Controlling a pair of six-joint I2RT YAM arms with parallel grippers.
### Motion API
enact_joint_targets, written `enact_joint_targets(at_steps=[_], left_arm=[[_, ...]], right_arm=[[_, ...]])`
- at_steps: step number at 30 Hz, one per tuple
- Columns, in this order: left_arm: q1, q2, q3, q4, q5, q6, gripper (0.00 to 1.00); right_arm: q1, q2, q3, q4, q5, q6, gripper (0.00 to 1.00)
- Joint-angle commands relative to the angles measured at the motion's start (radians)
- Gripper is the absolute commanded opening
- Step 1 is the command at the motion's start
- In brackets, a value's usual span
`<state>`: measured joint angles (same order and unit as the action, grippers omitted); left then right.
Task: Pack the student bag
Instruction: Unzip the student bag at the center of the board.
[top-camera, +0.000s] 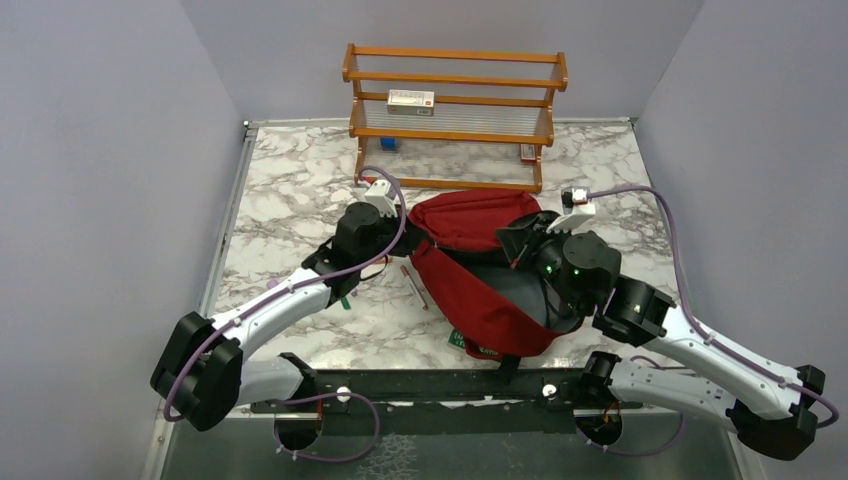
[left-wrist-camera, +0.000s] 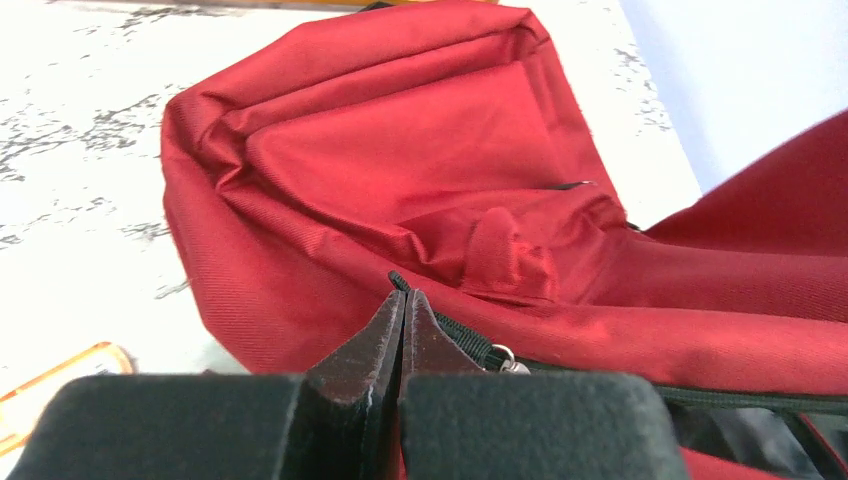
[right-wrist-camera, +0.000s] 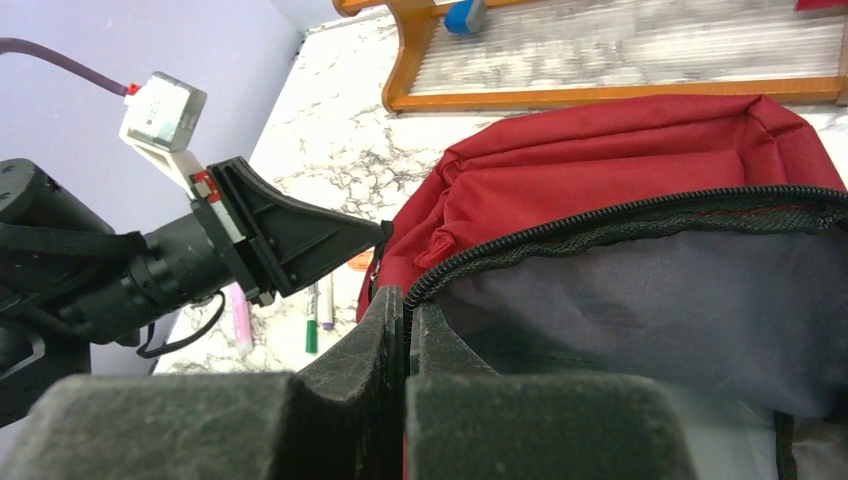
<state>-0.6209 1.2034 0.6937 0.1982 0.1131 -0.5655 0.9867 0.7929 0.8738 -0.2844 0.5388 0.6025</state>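
Step in hand, as judged: opening student bag for packing. Bag lies mid-table, in front of wooden shelf, main zipper partly undone, grey lining showing.

Left gripper jaws closed at zipper line on bag's left side (pinching tape or pull: cannot tell). Right gripper jaws closed on zipper edge of opening.

Next move likely calls for spreading the mouth wider while the right arm holds the rim.

Count: 1 bag, 1 shelf, 2 boxes on shelf, several pens beside bag (exact number unclear).
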Motion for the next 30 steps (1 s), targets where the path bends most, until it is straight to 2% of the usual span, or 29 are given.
enact_joint_targets(at_steps=[1, 7, 9, 10, 12, 15, 19, 24, 30], left_arm=[[0.013, 0.028, 0.026, -0.022, -0.146, 0.063, 0.0], [0.021, 0.058, 0.039, 0.002, -0.175, 0.094, 0.0], [0.024, 0.056, 0.047, 0.017, -0.151, 0.112, 0.13], [0.024, 0.05, 0.052, 0.027, -0.137, 0.124, 0.25], [0.024, 0.03, 0.057, 0.055, -0.09, 0.153, 0.42], [0.024, -0.01, 0.056, 0.118, 0.018, 0.214, 0.55], [0.024, -0.052, 0.037, 0.221, 0.191, 0.303, 0.62], [0.016, -0.098, -0.032, 0.379, 0.443, 0.487, 0.67], [-0.012, -0.123, -0.076, 0.421, 0.54, 0.665, 0.72]], right_arm=[[0.003, -0.031, -0.003, 0.036, 0.022, -0.007, 0.01], [0.002, -0.034, -0.01, 0.069, -0.014, -0.032, 0.01], [0.003, -0.029, -0.011, 0.071, -0.008, -0.032, 0.01], [0.003, -0.025, -0.012, 0.07, 0.0, -0.032, 0.01], [0.003, -0.016, -0.006, 0.063, 0.025, -0.022, 0.01], [0.003, 0.014, 0.009, 0.039, 0.091, 0.027, 0.01], [0.004, 0.07, 0.032, 0.017, 0.186, 0.103, 0.01], [0.003, 0.186, 0.111, -0.045, 0.268, 0.176, 0.03], [-0.016, 0.276, 0.168, -0.051, 0.272, 0.194, 0.08]])
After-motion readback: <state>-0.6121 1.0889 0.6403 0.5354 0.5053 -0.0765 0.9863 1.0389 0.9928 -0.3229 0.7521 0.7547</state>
